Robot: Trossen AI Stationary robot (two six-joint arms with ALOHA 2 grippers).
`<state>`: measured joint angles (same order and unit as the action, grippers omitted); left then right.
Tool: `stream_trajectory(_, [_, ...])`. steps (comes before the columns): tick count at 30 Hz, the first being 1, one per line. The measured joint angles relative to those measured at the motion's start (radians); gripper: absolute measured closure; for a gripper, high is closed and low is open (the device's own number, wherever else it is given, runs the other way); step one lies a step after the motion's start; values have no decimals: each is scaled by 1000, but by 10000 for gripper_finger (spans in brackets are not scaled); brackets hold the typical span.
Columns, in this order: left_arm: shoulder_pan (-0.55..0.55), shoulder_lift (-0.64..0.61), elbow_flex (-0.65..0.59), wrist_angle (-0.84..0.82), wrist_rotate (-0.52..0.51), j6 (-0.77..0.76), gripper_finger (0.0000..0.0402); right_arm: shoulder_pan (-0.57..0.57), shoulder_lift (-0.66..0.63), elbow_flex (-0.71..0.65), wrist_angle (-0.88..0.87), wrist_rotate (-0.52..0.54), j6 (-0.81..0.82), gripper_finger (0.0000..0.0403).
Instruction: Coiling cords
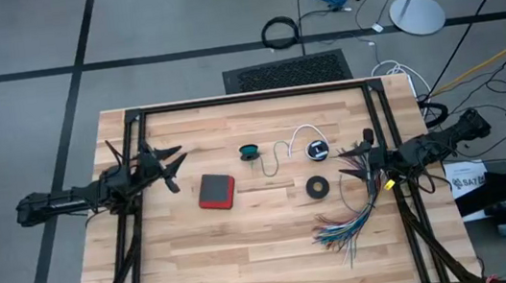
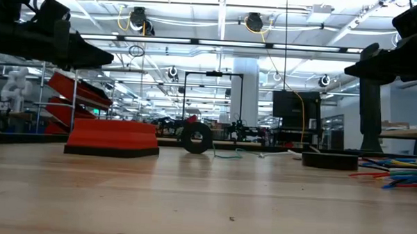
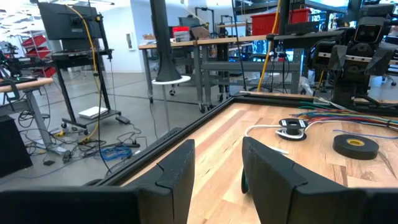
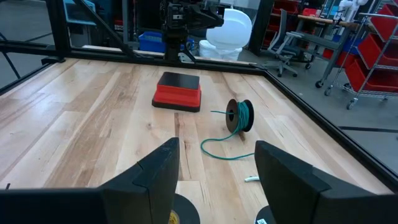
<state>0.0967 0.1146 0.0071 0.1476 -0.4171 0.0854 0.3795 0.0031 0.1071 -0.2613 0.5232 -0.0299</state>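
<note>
The cords are lying near the middle of the table [image 1: 200, 264] in the high view. The teal-green cord [image 1: 265, 164] is trailing from a small dark spool [image 1: 249, 151] just right of centre, its loose end curling toward the lower right of the spool; in the right wrist view the spool [image 4: 240, 116] is standing on its edge with the green cord [image 4: 217, 146] snaking across the wood. The white cord [image 1: 294, 140] is arching just right of it and joining a small round black-and-white piece [image 1: 317, 149]; in the left wrist view this piece [image 3: 291, 127] is sitting at the right with the white cord [image 3: 261, 128] looping off it.

A red box with a dark lid [image 1: 216, 190] is resting left of the spool, a black tape ring [image 1: 317, 187] is lying below the round piece, and a fanned bundle of multicoloured wires [image 1: 345, 222] is spreading at the lower right.

The left gripper [image 1: 169, 169] is hovering over the upper left of the table, well apart from the cords, its fingers [image 3: 177, 171] parted and grasping nothing. The right gripper [image 1: 351, 163] is hanging at the right, near the wire bundle and the round piece, its fingers [image 4: 158, 168] spread wide and empty.
</note>
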Motion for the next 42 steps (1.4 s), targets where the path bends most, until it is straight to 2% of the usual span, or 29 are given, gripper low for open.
stream_trajectory(28, [0, 0, 0, 0, 0, 0, 259, 0, 0, 0, 1, 0, 0, 206])
stream_trajectory(32, [0, 0, 0, 0, 0, 0, 259, 0, 0, 0, 14, -1, 60, 206])
stream_trajectory(36, [0, 0, 0, 0, 0, 0, 259, 0, 0, 0, 110, 0, 139, 206])
stream_trajectory(42, [0, 0, 0, 0, 0, 0, 259, 0, 0, 0, 431, 2, 96, 206])
